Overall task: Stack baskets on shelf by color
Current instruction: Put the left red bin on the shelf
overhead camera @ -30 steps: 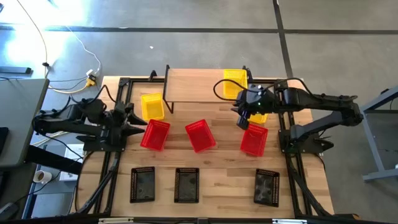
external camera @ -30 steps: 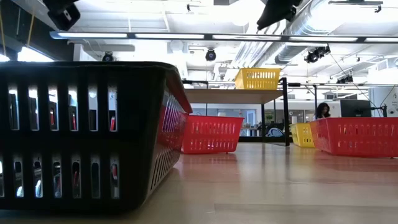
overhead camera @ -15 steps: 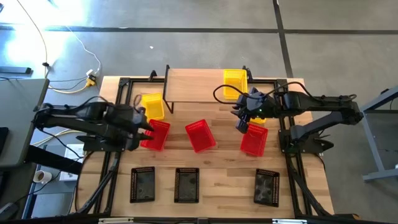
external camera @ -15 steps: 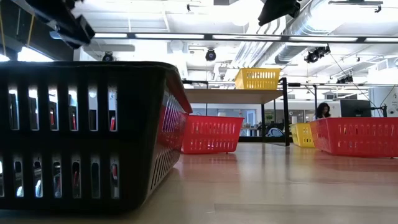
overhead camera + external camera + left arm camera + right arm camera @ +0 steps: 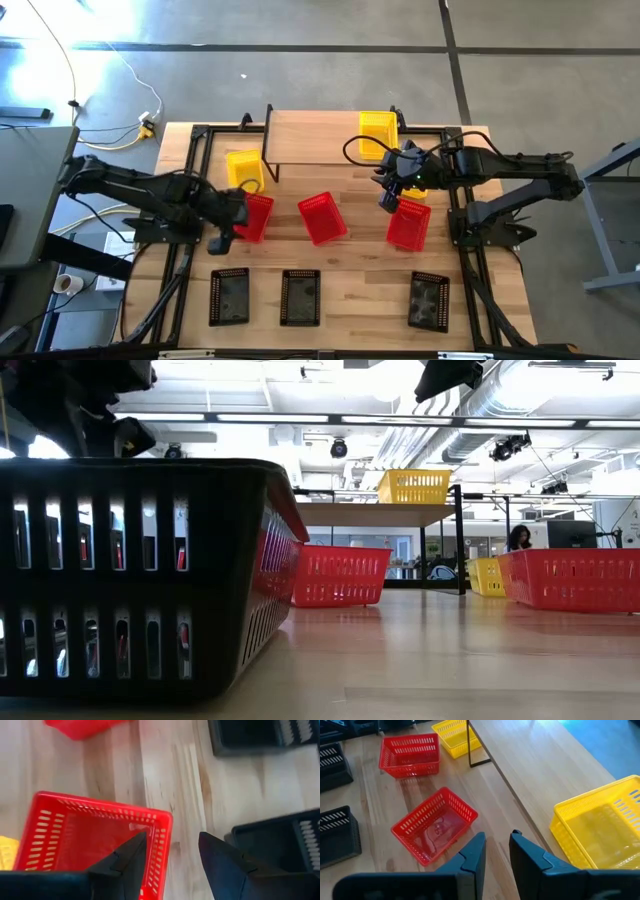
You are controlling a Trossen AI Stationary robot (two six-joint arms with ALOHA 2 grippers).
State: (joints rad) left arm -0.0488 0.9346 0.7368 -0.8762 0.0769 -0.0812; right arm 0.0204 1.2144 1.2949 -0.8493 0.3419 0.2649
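My left gripper (image 5: 226, 214) (image 5: 172, 854) hangs open over the left red basket (image 5: 250, 216) (image 5: 92, 837). One finger is above the basket's inside and the other is outside its rim corner (image 5: 162, 820). I cannot tell whether they touch. My right gripper (image 5: 388, 196) (image 5: 497, 851) stands open, with nothing between its fingers, high above the table near the shelf's front edge. A yellow basket (image 5: 377, 132) (image 5: 600, 827) sits on the shelf (image 5: 315, 137) (image 5: 535, 765). A middle red basket (image 5: 322, 218) (image 5: 434, 824) and a yellow one (image 5: 245, 170) rest on the table.
Three black baskets (image 5: 230, 297) (image 5: 300, 297) (image 5: 430, 300) line the table's near edge; one (image 5: 140, 570) fills the low view's left. Another yellow basket (image 5: 420, 189) lies partly under my right arm. Bare wood lies between the red and black rows.
My left gripper has gone toward the table's right edge and down, tipping from nearly level to pointing steeply down, and now stands over the left red basket. Its fingers have stayed open. The baskets have not moved.
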